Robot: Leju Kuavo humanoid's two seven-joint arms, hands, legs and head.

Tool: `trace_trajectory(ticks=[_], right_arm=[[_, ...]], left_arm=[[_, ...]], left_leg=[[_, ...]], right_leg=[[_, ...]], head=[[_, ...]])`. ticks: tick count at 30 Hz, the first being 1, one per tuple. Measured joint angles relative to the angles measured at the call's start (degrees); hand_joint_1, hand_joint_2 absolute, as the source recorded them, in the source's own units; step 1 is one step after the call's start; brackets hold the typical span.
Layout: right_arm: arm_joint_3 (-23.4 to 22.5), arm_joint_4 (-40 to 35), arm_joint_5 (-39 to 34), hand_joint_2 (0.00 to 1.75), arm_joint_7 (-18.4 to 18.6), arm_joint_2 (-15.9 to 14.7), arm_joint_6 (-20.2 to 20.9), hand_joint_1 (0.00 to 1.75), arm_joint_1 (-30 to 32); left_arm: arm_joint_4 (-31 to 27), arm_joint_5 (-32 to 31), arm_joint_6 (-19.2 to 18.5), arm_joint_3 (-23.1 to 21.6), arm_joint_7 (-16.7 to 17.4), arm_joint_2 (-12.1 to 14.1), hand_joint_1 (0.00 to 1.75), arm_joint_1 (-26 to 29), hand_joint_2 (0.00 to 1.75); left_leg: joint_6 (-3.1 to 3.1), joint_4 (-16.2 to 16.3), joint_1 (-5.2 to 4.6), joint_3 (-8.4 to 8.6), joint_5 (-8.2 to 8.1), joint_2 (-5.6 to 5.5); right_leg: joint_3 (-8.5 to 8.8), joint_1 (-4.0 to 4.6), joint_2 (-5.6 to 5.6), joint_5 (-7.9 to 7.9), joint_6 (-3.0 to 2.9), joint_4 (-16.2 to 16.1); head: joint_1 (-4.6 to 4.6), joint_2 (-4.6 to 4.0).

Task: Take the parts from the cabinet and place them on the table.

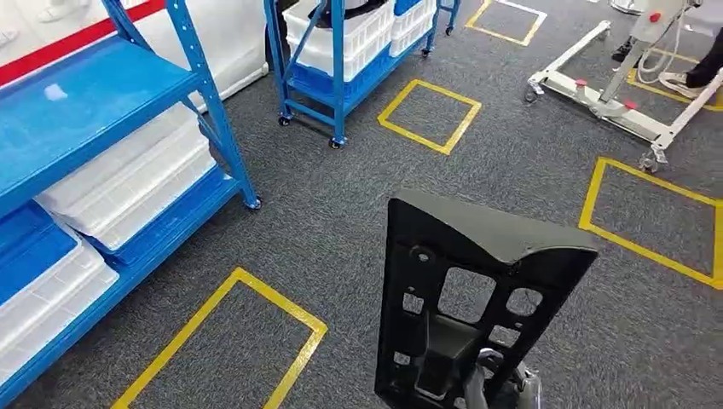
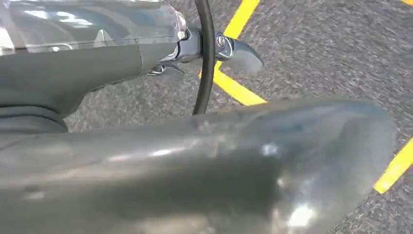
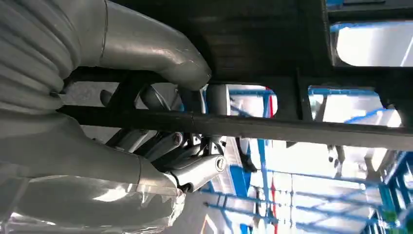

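The right hand gripped the flat black plastic part with cut-out windows upright by its lower edge, at five o'clock, probably for carrying. The left hand was open; it hung over grey carpet.

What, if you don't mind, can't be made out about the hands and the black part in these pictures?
- Right hand: head view, mostly hidden behind the black part and cut off by the lower edge.
- Left hand: left wrist view, blurred and too close to show it whole, though it is open; whether it holds anything is unclear.
- The part's full outline: right wrist view, cropped.
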Motion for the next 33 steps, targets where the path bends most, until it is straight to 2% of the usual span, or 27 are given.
trace_trajectory(ticks=[2, 3, 4, 6, 7, 8, 9, 11, 12, 13, 14, 15, 17, 18, 19, 20, 21, 22, 23, 24, 25, 27, 28, 29, 30, 32, 33], right_arm=[[0.0, 0.3, -0.3, 1.75, 0.0, 0.0, 0.0, 1.75, -0.3], [0.0, 0.5, -0.7, 1.75, 0.0, 0.0, 0.4, 1.75, -0.3], [0.0, 0.7, -1.1, 1.75, 0.0, 0.0, 0.7, 1.75, -0.3], [0.0, 0.8, -1.5, 1.75, 0.0, 0.0, 1.2, 1.75, -0.4], [0.0, 0.8, -1.6, 1.75, 0.0, 0.0, 1.3, 1.75, -0.4], [0.0, 0.9, -1.7, 1.75, 0.0, 0.0, 1.4, 1.75, -0.7], [0.1, 0.9, -1.8, 1.75, 0.0, 0.0, 1.4, 1.75, -0.8], [0.0, 0.9, -2.1, 1.75, 0.0, 0.0, 1.6, 1.75, -0.7], [0.0, 0.9, -2.1, 1.75, 0.0, 0.0, 1.7, 1.75, -0.7], [0.0, 0.9, -2.2, 1.75, 0.0, 0.0, 1.7, 1.75, -0.6], [0.0, 0.9, -2.3, 1.75, 0.0, 0.1, 1.7, 1.75, -0.7], [0.0, 1.0, -2.4, 1.75, 0.0, 0.1, 1.9, 1.75, -0.9], [0.0, 1.2, -2.4, 1.75, 0.0, 0.1, 2.1, 1.75, -0.9], [0.0, 1.3, -2.4, 1.75, 0.0, 0.1, 2.1, 1.75, -0.8], [0.0, 1.4, -2.4, 1.75, 0.0, 0.1, 2.2, 1.75, -0.8], [0.0, 1.4, -2.4, 1.75, 0.0, 0.1, 2.3, 1.75, -0.8], [0.0, 1.4, -2.4, 1.75, 0.0, 0.1, 2.3, 1.75, -0.8], [0.0, 1.4, -2.4, 1.75, 0.0, 0.1, 2.3, 1.75, -0.8], [0.0, 1.4, -2.4, 1.75, 0.0, 0.1, 2.3, 1.75, -0.8], [0.0, 1.5, -2.3, 1.75, 0.0, 0.1, 2.3, 1.75, -0.9], [0.0, 1.5, -2.3, 1.75, 0.0, 0.2, 2.2, 1.75, -0.8], [-0.1, 1.5, -2.3, 1.75, 0.0, 0.2, 2.1, 1.75, -0.5], [-0.1, 1.5, -2.3, 1.75, 0.0, 0.2, 1.9, 1.75, -0.4], [-0.2, 1.5, -2.3, 1.75, 0.0, 0.2, 1.6, 1.75, -0.3], [-0.2, 1.5, -2.3, 1.75, 0.0, 0.2, 1.5, 1.75, -0.5], [-0.2, 1.5, -2.2, 1.75, 0.0, 0.2, 1.3, 1.75, -0.5], [-0.2, 1.5, -2.2, 1.75, 0.0, 0.2, 1.3, 1.75, -0.5]], left_arm=[[0.0, 0.0, 0.0, 0.1, 0.0, 0.1, 0.00, 0.3, 0.00], [0.0, 0.0, 0.0, 0.2, 0.0, 0.2, 0.00, 0.3, 0.00], [0.0, 0.0, 0.0, 0.4, 0.0, 0.3, 0.00, 0.2, 0.00], [0.0, -0.1, 0.0, 0.7, 0.0, 0.3, 0.00, -0.1, 0.00], [0.0, -0.2, 0.0, 0.8, 0.0, 0.3, 0.00, -0.1, 0.00], [0.0, -0.2, 0.0, 0.9, 0.0, 0.3, 0.00, -0.1, 0.00], [0.0, -0.2, 0.0, 0.9, 0.0, 0.3, 0.00, 0.0, 0.00], [0.0, -0.2, 0.0, 1.0, 0.1, 0.3, 0.00, -0.2, 0.00], [0.0, -0.2, 0.0, 1.0, 0.1, 0.3, 0.00, -0.4, 0.00], [0.0, -0.2, 0.0, 1.0, 0.1, 0.3, 0.00, -0.5, 0.00], [0.0, -0.3, 0.0, 1.0, 0.1, 0.3, 0.00, -0.4, 0.00], [0.0, -0.3, 0.0, 1.0, 0.2, 0.3, 0.00, -0.3, 0.00], [0.0, -0.3, 0.1, 1.1, 0.2, 0.4, 0.00, 0.2, 0.00], [0.0, -0.3, 0.2, 1.1, 0.3, 0.4, 0.00, 0.3, 0.00], [0.0, -0.3, 0.2, 1.1, 0.3, 0.4, 0.00, 0.3, 0.00], [0.0, -0.4, 0.2, 1.1, 0.2, 0.4, 0.00, 0.2, 0.00], [0.0, -0.4, 0.2, 1.1, 0.2, 0.4, 0.00, 0.2, 0.00], [0.0, -0.4, 0.2, 1.1, 0.2, 0.4, 0.00, 0.2, 0.00], [0.0, -0.4, 0.2, 1.1, 0.3, 0.4, 0.00, 0.3, 0.00], [0.0, -0.5, 0.1, 1.2, 0.3, 0.4, 0.00, 0.3, 0.00], [0.0, -0.5, 0.1, 1.2, 0.4, 0.4, 0.00, 0.2, 0.00], [0.0, -0.6, 0.1, 1.2, 0.3, 0.4, 0.00, 0.0, 0.00], [0.0, -0.6, 0.1, 1.2, 0.3, 0.3, 0.00, -0.2, 0.00], [0.0, -0.7, 0.1, 1.2, 0.3, 0.3, 0.00, -0.2, 0.00], [0.0, -0.8, 0.1, 1.2, 0.2, 0.3, 0.00, -0.1, 0.00], [0.0, -0.9, 0.2, 1.3, 0.3, 0.4, 0.00, 0.3, 0.00], [0.0, -1.0, 0.2, 1.4, 0.3, 0.4, 0.00, 0.4, 0.00]], left_leg=[[0.05, 0.0, -0.26, -0.12, -0.06, 1.93], [0.00, 0.0, -0.29, -0.16, -0.11, 2.78], [0.00, 0.0, -0.29, -0.12, -0.18, 3.55], [-0.27, 0.0, -0.29, 0.23, -0.44, 4.79], [-0.45, 0.0, -0.31, 0.50, -0.56, 5.27], [-0.84, 0.0, -0.60, 0.58, -0.81, 5.81], [-1.12, 0.0, -0.63, 0.69, -0.93, 6.29], [-1.63, -0.2, -0.59, 1.00, -0.93, 7.38], [-2.00, -0.4, -0.76, 1.39, -1.02, 8.01], [-2.34, 0.1, -0.38, 1.26, -1.71, 6.06], [-2.37, 1.9, -0.37, 0.59, -3.05, 3.04], [-2.36, 6.6, -0.28, -1.53, -5.83, 1.53], [-2.50, 15.3, -0.29, -5.74, -9.45, 0.88], [-2.52, 17.6, -0.29, -7.07, -9.55, 0.87], [-2.51, 17.0, -0.28, -7.10, -8.17, 0.86], [-2.50, 13.8, -0.23, -5.97, -5.59, 0.74], [-2.50, 9.2, -0.13, -4.07, -2.70, 0.33], [-2.47, 4.1, 0.03, -1.94, 0.00, -0.93], [-2.34, 2.5, 0.24, -1.22, -0.95, -4.11], [-2.21, 1.4, 0.27, -1.25, -0.83, -4.52], [-2.06, 1.6, 0.00, -1.29, -0.81, -3.85], [-1.20, 1.5, -0.35, -1.04, -0.53, -2.76], [-0.56, 0.9, 0.08, -0.95, -0.10, -1.91], [-0.39, 0.7, -0.02, -0.84, -0.01, -1.38], [-0.03, 0.6, -0.12, -0.77, 0.00, -0.61], [0.12, 0.7, -0.35, -0.80, -0.11, 1.21], [0.18, 0.7, -0.38, -0.79, -0.20, 2.03]], right_leg=[[-3.87, -0.31, -0.83, -3.26, 0.35, 8.0], [-4.56, -0.42, -0.94, -3.18, 0.42, 9.4], [-3.70, -0.45, -1.04, -1.73, 0.45, 7.9], [1.41, -0.38, -2.01, 2.74, 0.07, -1.0], [4.21, -0.16, -3.75, 4.32, -0.36, -5.6], [5.19, 0.66, -6.13, 3.32, -0.86, -7.9], [5.08, 0.85, -5.18, 3.70, -1.33, -8.0], [4.70, 1.03, -4.03, 3.67, -1.71, -7.9], [4.76, 1.03, -3.31, 3.88, -2.11, -8.4], [5.33, 0.21, -2.89, 4.33, -2.60, -9.1], [5.43, 0.23, -2.41, 4.40, -2.90, -9.3], [5.34, 0.28, -1.76, 4.42, -3.25, -9.3], [5.34, 0.49, -0.28, 4.35, -3.39, -9.2], [5.32, 0.53, 0.51, 4.34, -3.40, -9.1], [5.36, 0.52, 1.36, 4.30, -3.39, -8.9], [5.38, 0.48, 2.24, 4.21, -3.29, -8.7], [5.38, 0.41, 3.07, 4.06, -3.10, -8.3], [5.32, 0.31, 3.85, 3.80, -2.83, -7.9], [4.98, 0.33, 4.43, 3.55, -2.53, -7.4], [4.47, 0.49, 5.08, 3.47, -2.23, -6.6], [4.24, 0.11, 5.58, 3.70, -1.83, -6.9], [3.93, -0.04, 6.89, 4.16, -0.99, -7.3], [3.78, -0.04, 5.69, 3.82, -0.89, -6.8], [3.20, 0.28, 1.96, 2.79, -0.71, -5.4], [1.67, 0.29, 0.13, 0.86, -0.45, -2.3], [-2.61, -0.09, -0.70, -2.87, -0.02, 6.0], [-3.91, -0.21, -0.76, -3.44, 0.11, 8.4]], head=[[0.00, 0.00], [0.00, 0.00], [0.00, 0.00], [0.00, 0.00], [0.00, 0.00], [0.00, 0.00], [0.00, 0.00], [-0.02, 0.00], [0.00, 0.00], [-0.02, 0.00], [0.00, 0.00], [-0.02, 0.00], [-0.02, 0.00], [-0.02, 0.00], [-0.02, 0.00], [-0.02, 0.00], [-0.02, 0.00], [-0.02, 0.00], [0.00, 0.00], [0.00, 0.00], [-0.02, 0.00], [0.00, 0.00], [-0.04, 0.00], [0.02, 0.00], [0.00, 0.00], [0.00, 0.00], [0.02, 0.00]])
